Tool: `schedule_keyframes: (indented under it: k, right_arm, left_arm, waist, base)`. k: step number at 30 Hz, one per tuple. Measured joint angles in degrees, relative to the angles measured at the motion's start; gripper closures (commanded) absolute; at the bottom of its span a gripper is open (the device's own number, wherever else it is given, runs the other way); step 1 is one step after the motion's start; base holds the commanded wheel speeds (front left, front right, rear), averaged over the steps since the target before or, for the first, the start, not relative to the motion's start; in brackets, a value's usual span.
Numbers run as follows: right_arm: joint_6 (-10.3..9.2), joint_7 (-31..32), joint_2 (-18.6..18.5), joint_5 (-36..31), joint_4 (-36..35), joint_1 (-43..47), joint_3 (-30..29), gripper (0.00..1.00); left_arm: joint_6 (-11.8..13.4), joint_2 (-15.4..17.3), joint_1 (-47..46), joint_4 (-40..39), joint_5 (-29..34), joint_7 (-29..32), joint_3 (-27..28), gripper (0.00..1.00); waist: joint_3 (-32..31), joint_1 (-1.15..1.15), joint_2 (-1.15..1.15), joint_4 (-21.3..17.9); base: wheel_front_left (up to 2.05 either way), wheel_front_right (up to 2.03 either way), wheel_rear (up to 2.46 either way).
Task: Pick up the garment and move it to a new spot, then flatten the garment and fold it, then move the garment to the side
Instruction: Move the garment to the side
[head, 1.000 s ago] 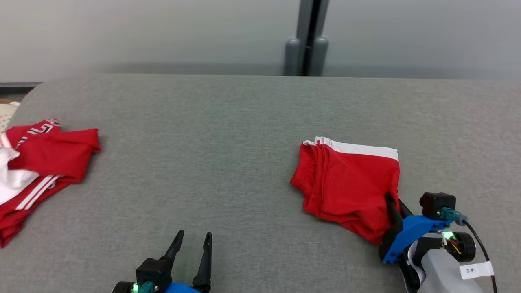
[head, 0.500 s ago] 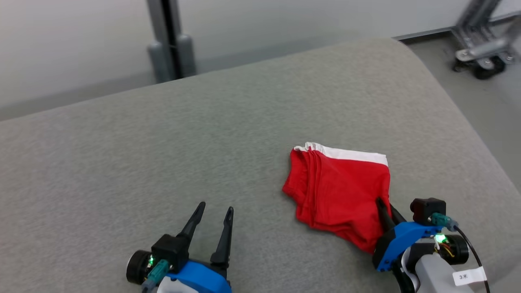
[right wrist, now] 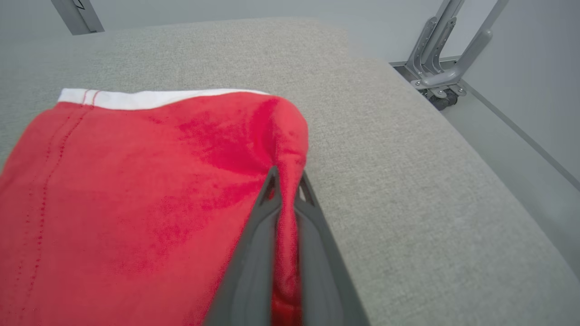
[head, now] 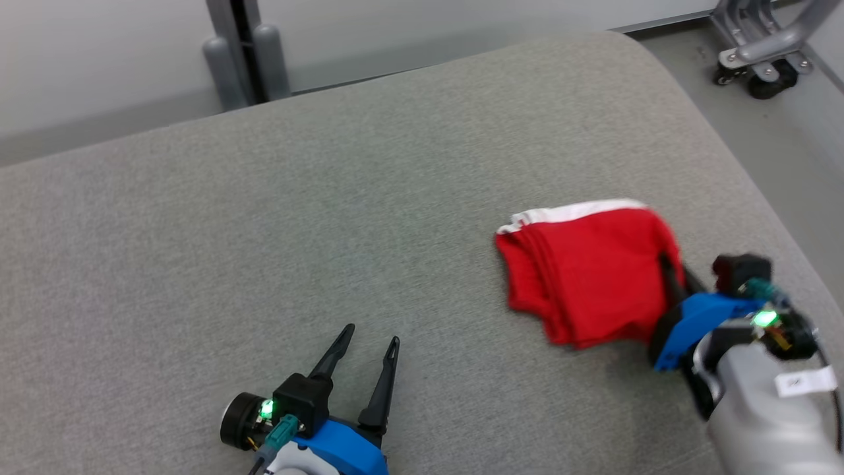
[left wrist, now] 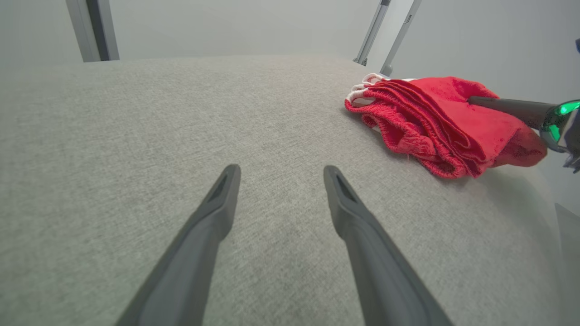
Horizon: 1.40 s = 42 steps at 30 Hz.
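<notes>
Red folded garment (head: 587,277), white edge away, waistband leftward; right jaws pinching its right edge, left jaws spread.

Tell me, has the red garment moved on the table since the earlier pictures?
Yes. The red garment has slid toward the table's right edge, pinched by the right gripper.

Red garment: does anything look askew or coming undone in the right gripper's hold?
Slightly. The right gripper is shut on the right edge of the red garment, bunching that corner into a raised ridge. The rest lies folded on the grey padded surface, layers slightly fanned at the left edge. Nothing looks torn.
</notes>
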Motion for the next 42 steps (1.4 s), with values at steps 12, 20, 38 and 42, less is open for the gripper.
schedule_keyframes:
  k: [12, 20, 38, 42]
  right_arm:
    - [0.00, 1.4, -12.0, -12.8, 3.8, -12.5, -14.2, 1.00]
    - [0.00, 1.4, -11.4, -22.8, -1.0, -14.1, -27.8, 0.00]
    - [0.00, 0.1, 3.2, -6.0, -19.9, 1.3, -6.8, 0.00]
    - [0.00, 0.1, 3.4, -0.8, -21.8, 8.1, -1.5, 0.00]
  left_arm:
    - [-0.3, 1.9, -2.1, -0.3, 0.5, 0.0, 0.1, 0.00]
    - [-0.3, 1.8, -3.7, -0.9, 0.5, -0.2, 1.8, 0.00]
    - [0.9, 0.4, -1.9, 0.0, 1.3, -0.1, 15.4, 0.00]
    - [1.6, 0.3, -0.3, 0.4, 1.3, -0.1, 18.4, 0.00]
  waist:
    - [5.0, 0.00, 0.00, 5.6]
    - [7.0, 0.00, 0.00, 7.2]
    - [-0.4, 0.00, 0.00, 14.1]
    - [-2.4, 0.00, 0.00, 16.5]
  base:
    - [0.00, 0.00, 0.00]
    - [0.00, 0.00, 0.00]
    - [0.00, 0.00, 0.00]
    - [0.00, 0.00, 0.00]
